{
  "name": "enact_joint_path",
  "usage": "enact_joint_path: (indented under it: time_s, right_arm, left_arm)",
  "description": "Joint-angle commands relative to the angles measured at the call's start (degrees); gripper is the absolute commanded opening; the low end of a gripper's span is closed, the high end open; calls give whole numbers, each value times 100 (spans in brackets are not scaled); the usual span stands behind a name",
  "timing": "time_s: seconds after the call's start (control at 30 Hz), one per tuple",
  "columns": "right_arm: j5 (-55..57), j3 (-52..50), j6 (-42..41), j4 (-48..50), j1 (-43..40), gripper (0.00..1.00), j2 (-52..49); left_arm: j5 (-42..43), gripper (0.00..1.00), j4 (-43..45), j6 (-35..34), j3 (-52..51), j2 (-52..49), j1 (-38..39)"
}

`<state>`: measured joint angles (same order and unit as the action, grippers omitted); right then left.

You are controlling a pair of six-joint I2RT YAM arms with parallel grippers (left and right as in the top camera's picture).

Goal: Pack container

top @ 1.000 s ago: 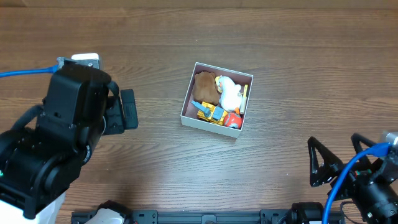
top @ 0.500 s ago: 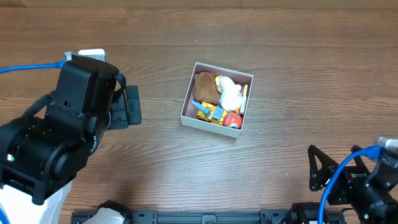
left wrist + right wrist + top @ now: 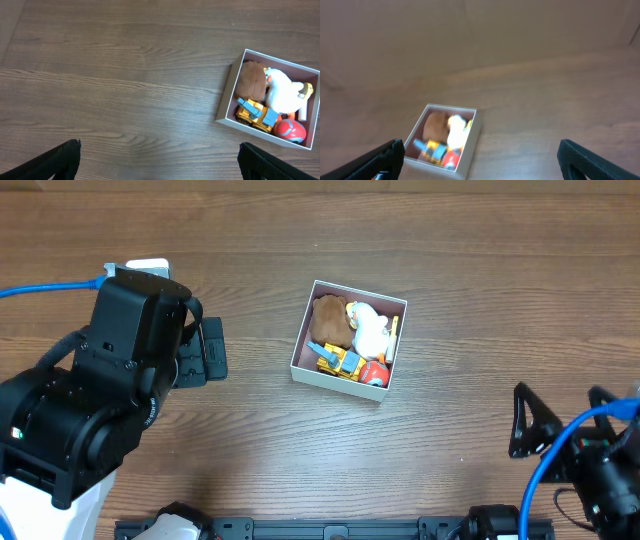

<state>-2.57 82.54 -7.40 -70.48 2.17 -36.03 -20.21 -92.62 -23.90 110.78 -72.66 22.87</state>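
The container [image 3: 335,379] is a square white box with a pink inside, at the table's middle. It holds a brown plush [image 3: 328,320], a white duck plush [image 3: 368,330], a yellow and blue toy vehicle [image 3: 340,361] and a red ball [image 3: 373,373]. My left gripper [image 3: 210,350] is open and empty, well left of the box. The left wrist view shows the box [image 3: 227,92] at far right, beyond the jaws [image 3: 160,155]. My right gripper [image 3: 562,420] is open and empty at the lower right. Its wrist view [image 3: 480,152] shows the box [image 3: 470,145], blurred.
A white block [image 3: 148,266] with a blue cable [image 3: 50,292] sits behind the left arm. A blue cable [image 3: 560,460] loops over the right arm. Bare wooden table [image 3: 450,260] surrounds the box.
My right gripper has drawn back to the right, away from the box. My left arm shifted slightly right, then held still. The box and toys have not moved.
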Motion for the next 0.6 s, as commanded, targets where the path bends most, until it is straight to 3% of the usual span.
enact_joint_path:
  time_s: [0.0,0.27,0.57]
  right_arm:
    - [382,-706,42,586,-33,100,387]
    - [225,-3456,33,2332,-33,100,1742]
    - [236,-5331,17,3617,-33,100,2092]
  left_arm:
    - [-114,100,4,-98,35,-9,-20]
    - [-114,100,4,-98,35,-9,-20]
    - [-114,100,2,-98,35,-9,-20]
